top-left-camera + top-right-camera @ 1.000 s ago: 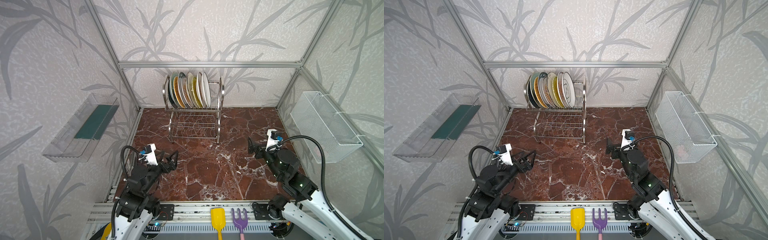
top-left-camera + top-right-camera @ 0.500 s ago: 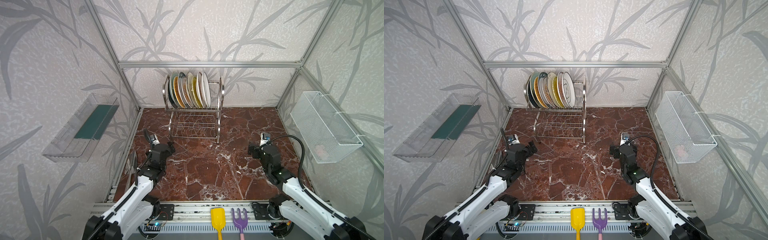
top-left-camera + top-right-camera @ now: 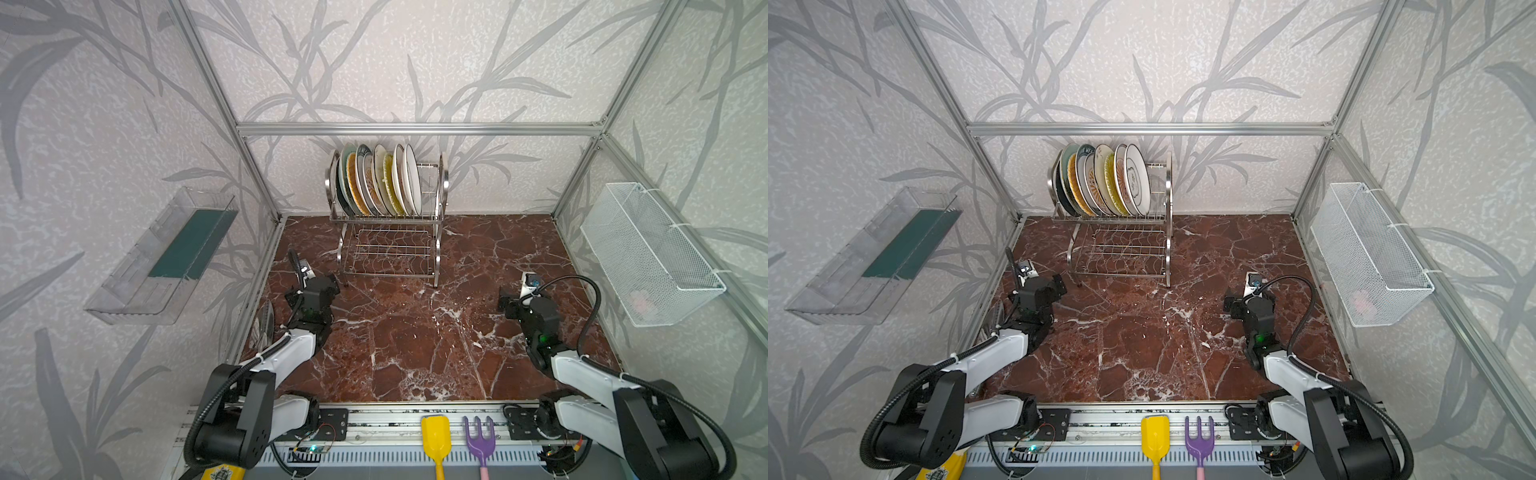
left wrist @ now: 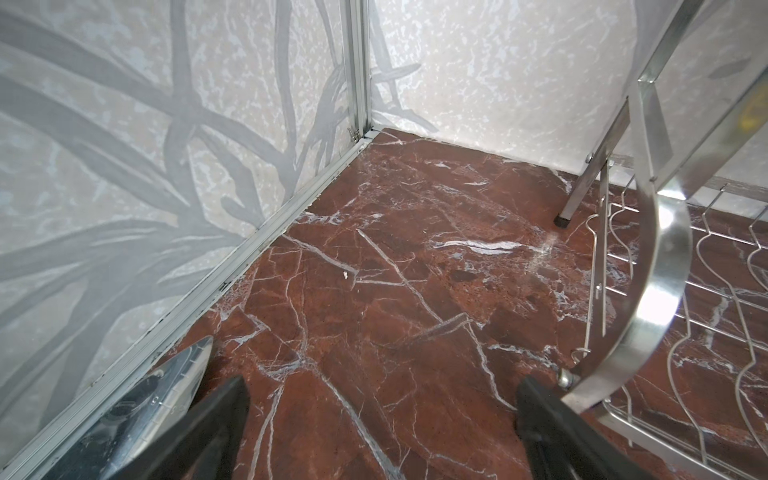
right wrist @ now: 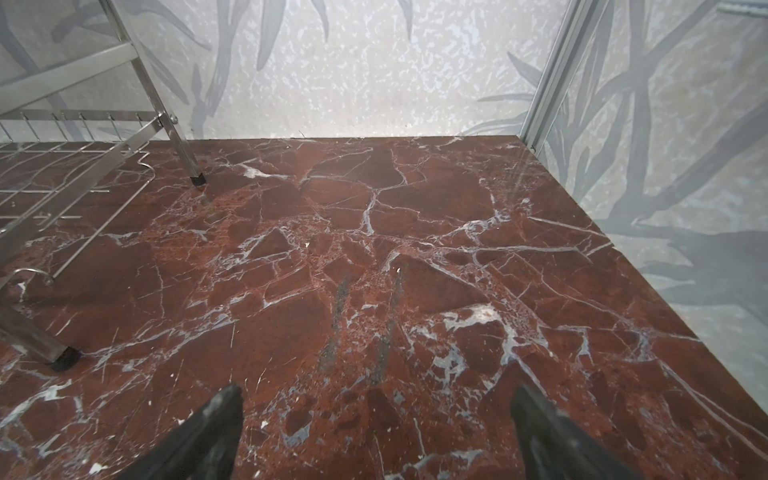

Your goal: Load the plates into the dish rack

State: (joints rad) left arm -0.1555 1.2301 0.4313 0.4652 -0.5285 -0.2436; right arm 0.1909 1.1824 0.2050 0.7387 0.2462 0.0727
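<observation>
The two-tier stainless steel wire dish rack [image 3: 445,183] stands at the 12 o'clock edge of the red-brown marble-patterned table [image 3: 415,332], close to the back wall. The round ceramic plates [image 3: 380,178] stand on edge in the upper tier, side by side between the slot wires, filling the tier from its 9 o'clock end. Visible faces include black, pale teal, orange, yellow and white; the exact count cannot be told. The left tool [image 4: 382,384] sits low above the table near 9 o'clock, jaws spread wide and holding nothing. In the left wrist view one black finger [image 4: 540,424] lies just beside the curved front leg of the dish rack; whether they touch cannot be told. The right tool [image 5: 377,390] sits low above the table near 3 o'clock, jaws spread wide and holding nothing, well apart from the dish rack. A clear plastic tray [image 3: 124,286] hangs on the 9 o'clock wall and a white wire-mesh basket [image 3: 648,257] on the 3 o'clock wall. A yellow toy shovel [image 3: 435,436] and a purple toy fork [image 3: 480,442] are at the 6 o'clock rail.
</observation>
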